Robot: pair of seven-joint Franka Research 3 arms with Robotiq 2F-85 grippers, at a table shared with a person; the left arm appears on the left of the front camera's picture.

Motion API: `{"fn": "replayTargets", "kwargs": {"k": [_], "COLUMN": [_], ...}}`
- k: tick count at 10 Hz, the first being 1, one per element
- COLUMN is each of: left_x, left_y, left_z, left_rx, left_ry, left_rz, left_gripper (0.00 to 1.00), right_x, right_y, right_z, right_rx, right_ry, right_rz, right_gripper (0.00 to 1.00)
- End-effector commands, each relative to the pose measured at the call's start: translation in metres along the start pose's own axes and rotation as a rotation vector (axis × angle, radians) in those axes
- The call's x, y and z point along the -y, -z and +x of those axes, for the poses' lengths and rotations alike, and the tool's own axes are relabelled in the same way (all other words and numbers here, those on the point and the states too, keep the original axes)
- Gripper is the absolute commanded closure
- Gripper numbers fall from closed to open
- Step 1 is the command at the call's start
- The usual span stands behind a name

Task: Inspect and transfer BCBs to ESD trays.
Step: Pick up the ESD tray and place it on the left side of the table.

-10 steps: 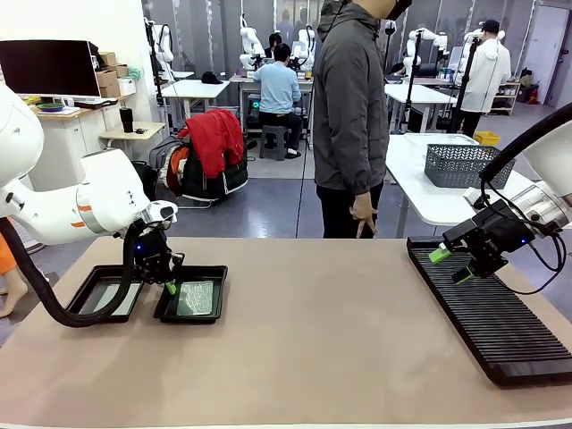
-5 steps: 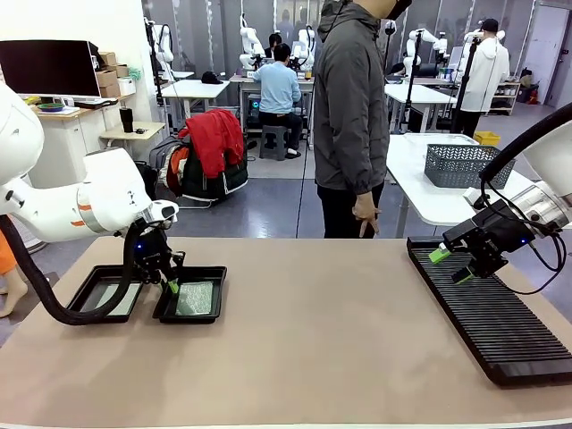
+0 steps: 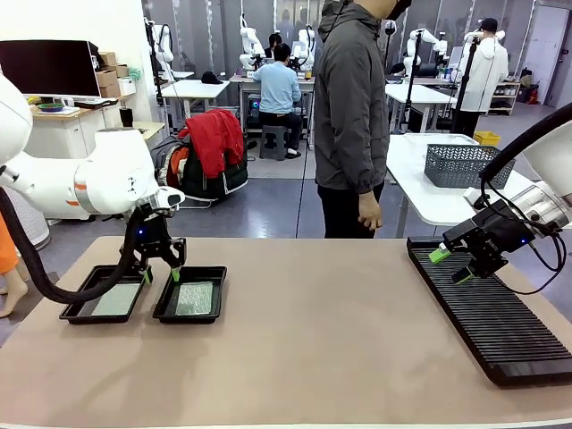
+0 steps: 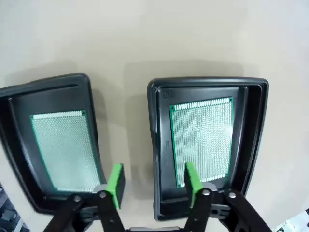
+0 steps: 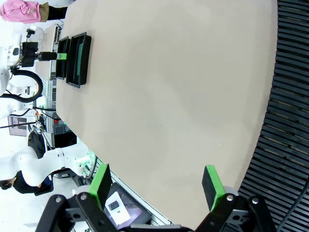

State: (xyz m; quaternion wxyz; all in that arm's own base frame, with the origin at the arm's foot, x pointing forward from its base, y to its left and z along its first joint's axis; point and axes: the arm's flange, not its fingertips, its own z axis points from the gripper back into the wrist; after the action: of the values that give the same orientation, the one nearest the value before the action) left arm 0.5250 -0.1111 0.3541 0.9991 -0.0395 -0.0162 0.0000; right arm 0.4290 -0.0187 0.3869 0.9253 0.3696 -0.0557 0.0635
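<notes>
The left gripper (image 4: pixel 153 186) hangs with jaws spread and empty above the gap between two trays (image 4: pixel 253 125), one pad over each near rim. A BCB (image 4: pixel 203 140) lies flat in each tray. The right gripper (image 3: pixel 451 264), jaws wide, hovers over the rack (image 3: pixel 500 326).

Left pincer (image 3: pixel 160 271) and right pincer (image 3: pixel 451 266) both hang spread wide

Both ESD trays (image 4: pixel 161 145) are plain black. Each BCB (image 4: pixel 203 140) is pale green-grey with a fine dotted grid. Gripper pads (image 4: pixel 115 180) are bright green. The table (image 3: pixel 340 340) is beige.
</notes>
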Motion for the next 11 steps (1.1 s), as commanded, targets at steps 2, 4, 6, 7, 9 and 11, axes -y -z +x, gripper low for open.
{"fn": "replayTargets", "kwargs": {"k": [2, 4, 6, 7, 9, 11], "left_x": [0.011, 0.009, 0.007, 0.005, 0.004, 0.007], "left_y": [-0.040, -0.061, -0.080, -0.085, -0.089, -0.090], "left_z": [-0.018, -0.030, -0.038, -0.039, -0.038, -0.036], "left_rx": [-0.005, 0.003, 0.014, 0.014, 0.005, 0.015], "left_ry": [-0.006, -0.011, -0.024, -0.029, -0.020, -0.006], "left_rz": [0.121, 0.163, 0.181, 0.181, 0.169, 0.154], "left_gripper": [0.02, 0.00, 0.00, 0.00, 0.00, 0.00], "right_x": [-0.002, -0.002, -0.002, -0.002, -0.002, -0.002], "right_y": [0.001, 0.001, 0.001, 0.001, 0.001, 0.001], "right_z": [-0.002, -0.002, -0.002, -0.002, -0.002, -0.002], "right_rx": [0.010, 0.010, 0.010, 0.010, 0.010, 0.010], "right_ry": [0.017, 0.017, 0.017, 0.017, 0.017, 0.017], "right_rz": [-0.011, -0.011, -0.011, -0.011, -0.011, -0.011], "right_gripper": [0.00, 0.00, 0.00, 0.00, 0.00, 0.00]}}
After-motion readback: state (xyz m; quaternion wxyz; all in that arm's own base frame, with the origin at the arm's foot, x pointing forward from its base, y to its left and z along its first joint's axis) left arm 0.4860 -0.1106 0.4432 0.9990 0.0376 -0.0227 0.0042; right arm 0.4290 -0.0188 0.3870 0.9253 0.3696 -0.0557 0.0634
